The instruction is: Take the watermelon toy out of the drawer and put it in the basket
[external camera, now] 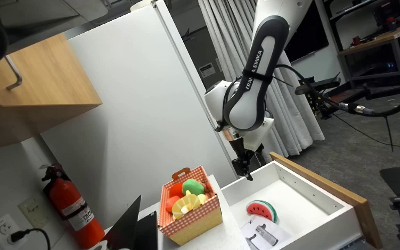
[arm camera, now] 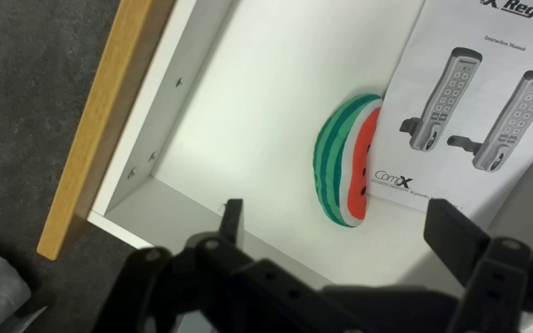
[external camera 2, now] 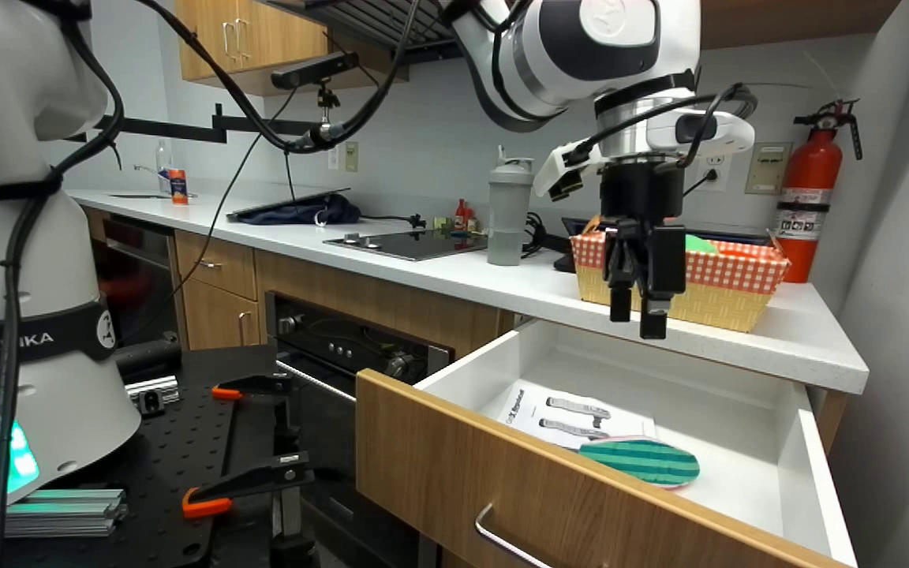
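Note:
The watermelon toy [external camera: 261, 210], a half-round slice with red flesh and striped green rind, lies in the open white drawer [external camera: 319, 189] with its wooden front. It also shows in an exterior view [external camera 2: 642, 461] and in the wrist view [arm camera: 336, 162], beside a printed manual. My gripper [arm camera: 338, 219] is open and empty, with the toy ahead between the lines of its fingers and apart from them. In both exterior views the gripper [external camera 2: 637, 319] points down, well above the drawer floor. The orange-red checked basket [external camera: 200, 222] stands on the counter beside the drawer and holds several toy fruits.
The paper manual [arm camera: 437, 106] lies flat on the drawer floor. The white counter [external camera 2: 802, 339] edge overhangs the back of the drawer. A laptop [external camera: 130, 225], a fire extinguisher [external camera: 75, 208] and a shaker bottle [external camera 2: 508, 213] stand on the counter. A tall white panel [external camera: 141, 104] rises behind the basket.

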You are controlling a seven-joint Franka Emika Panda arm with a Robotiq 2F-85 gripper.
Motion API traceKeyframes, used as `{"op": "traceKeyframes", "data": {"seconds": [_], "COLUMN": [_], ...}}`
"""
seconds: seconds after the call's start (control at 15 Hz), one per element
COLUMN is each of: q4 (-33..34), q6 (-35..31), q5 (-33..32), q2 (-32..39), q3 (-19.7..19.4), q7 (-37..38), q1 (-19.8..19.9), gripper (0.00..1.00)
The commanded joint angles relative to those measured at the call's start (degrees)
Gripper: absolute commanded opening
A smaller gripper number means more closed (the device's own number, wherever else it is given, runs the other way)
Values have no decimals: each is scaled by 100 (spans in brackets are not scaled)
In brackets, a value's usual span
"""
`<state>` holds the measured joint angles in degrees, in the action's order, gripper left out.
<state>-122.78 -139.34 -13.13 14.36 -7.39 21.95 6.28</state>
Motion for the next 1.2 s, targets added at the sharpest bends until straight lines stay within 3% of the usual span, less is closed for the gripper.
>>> {"op": "traceKeyframes", "data": {"seconds": [0.0,0.47,1.13], "q4": [-12,-164,858], "q6": [-63,-641,-852], "q5": [21,-92,211], "q2": [52,658,1713], "q3": [-120,-196,-320], "q7": [6,243,142], "q1": [-126,-282,-485], "gripper": [100,100,100]}}
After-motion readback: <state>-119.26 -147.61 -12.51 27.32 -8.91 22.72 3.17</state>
